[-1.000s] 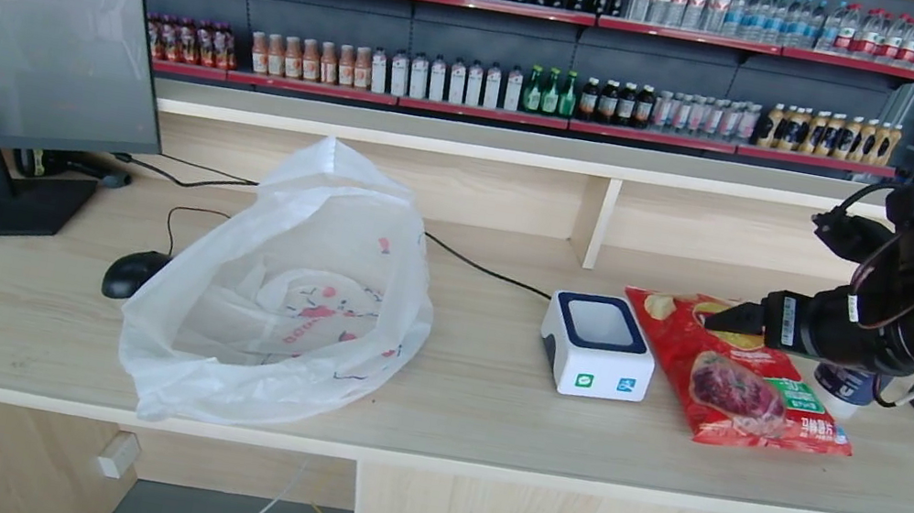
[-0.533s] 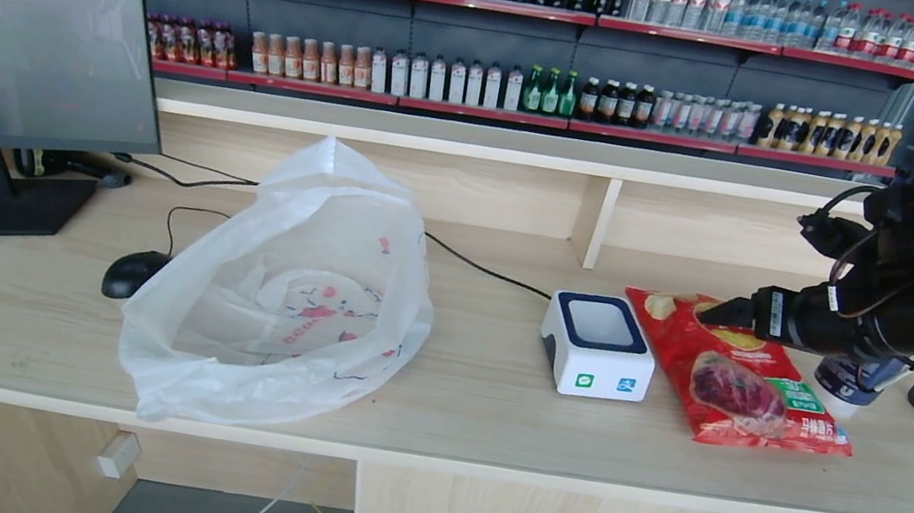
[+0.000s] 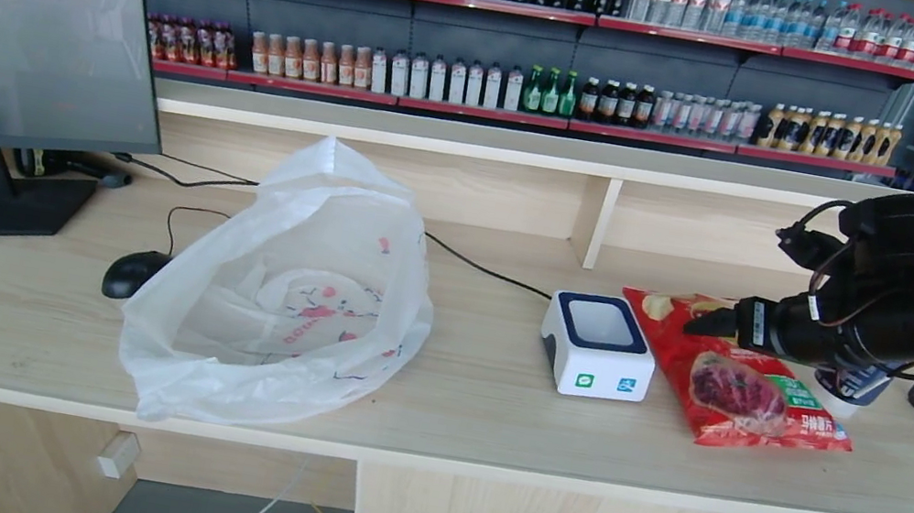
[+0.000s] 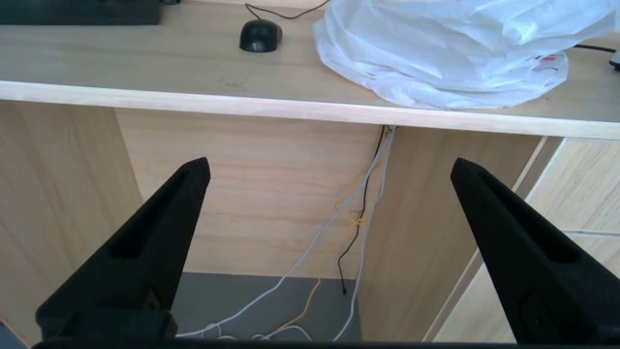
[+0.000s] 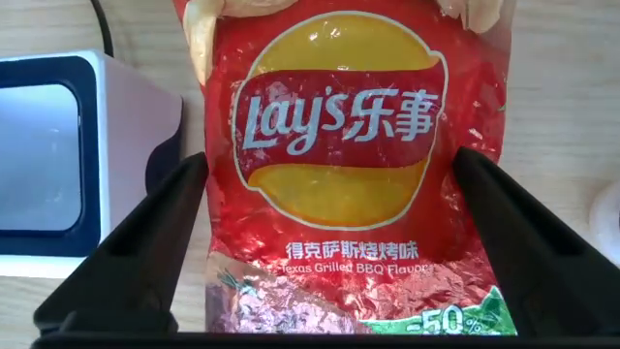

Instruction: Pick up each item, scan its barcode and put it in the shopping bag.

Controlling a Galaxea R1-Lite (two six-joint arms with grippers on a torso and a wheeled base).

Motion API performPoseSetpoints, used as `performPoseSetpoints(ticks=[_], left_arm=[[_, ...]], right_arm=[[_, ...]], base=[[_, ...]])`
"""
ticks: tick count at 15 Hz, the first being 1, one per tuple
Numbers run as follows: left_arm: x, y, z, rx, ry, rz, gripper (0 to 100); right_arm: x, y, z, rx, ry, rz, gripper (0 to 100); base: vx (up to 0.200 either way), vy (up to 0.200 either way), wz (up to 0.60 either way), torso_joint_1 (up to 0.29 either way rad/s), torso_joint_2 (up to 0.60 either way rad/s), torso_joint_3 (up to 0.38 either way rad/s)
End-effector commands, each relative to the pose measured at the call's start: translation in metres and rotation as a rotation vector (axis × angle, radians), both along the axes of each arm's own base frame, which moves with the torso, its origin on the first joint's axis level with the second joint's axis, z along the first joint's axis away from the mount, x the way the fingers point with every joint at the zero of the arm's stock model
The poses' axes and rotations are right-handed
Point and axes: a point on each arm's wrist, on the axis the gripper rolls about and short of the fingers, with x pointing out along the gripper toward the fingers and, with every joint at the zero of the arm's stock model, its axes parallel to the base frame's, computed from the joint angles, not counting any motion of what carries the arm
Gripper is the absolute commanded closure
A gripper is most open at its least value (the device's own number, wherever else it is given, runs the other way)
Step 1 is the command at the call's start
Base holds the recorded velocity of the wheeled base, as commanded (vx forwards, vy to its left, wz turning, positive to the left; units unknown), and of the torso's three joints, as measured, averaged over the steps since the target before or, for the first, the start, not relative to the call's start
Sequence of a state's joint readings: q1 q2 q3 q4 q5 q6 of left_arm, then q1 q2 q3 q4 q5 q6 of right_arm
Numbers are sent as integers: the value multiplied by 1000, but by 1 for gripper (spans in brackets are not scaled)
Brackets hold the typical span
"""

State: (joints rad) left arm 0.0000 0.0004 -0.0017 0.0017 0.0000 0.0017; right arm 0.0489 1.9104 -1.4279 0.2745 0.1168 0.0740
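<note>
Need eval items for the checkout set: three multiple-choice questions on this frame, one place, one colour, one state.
1. The scanner stands: A between shopping bag and chip bag; B left of the shopping bag; C inside it.
2. The chip bag is mostly: A blue; B red; C white.
3. The right gripper is: A shut on the chip bag; B open over it; C shut on the scanner.
Answers: 1 A, one on each side of it. 2 B, red foil. 3 B, fingers spread, nothing clamped.
</note>
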Motion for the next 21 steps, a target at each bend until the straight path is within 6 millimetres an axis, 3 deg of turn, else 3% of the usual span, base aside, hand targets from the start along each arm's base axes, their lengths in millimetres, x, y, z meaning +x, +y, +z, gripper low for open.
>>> performPoseSetpoints(ticks=[1,5,12,13,21], left_arm=[[0,0,0,0,0,0,0],[0,0,0,0,0,0,0],[0,0,0,0,0,0,0],[0,0,0,0,0,0,0],[0,0,0,0,0,0,0]], right_arm=[[3,0,-7,-5,19,1,0],[9,1,-20,-29,51,15,0],[3,13,-20,-56,103,50,0],[2,13,-20,-58,105,46,100],[-4,12,-8,-32,75,18,100]], base=[[0,0,0,0,0,0],[0,0,0,0,0,0],[0,0,0,0,0,0],[0,0,0,0,0,0],[0,0,0,0,0,0]])
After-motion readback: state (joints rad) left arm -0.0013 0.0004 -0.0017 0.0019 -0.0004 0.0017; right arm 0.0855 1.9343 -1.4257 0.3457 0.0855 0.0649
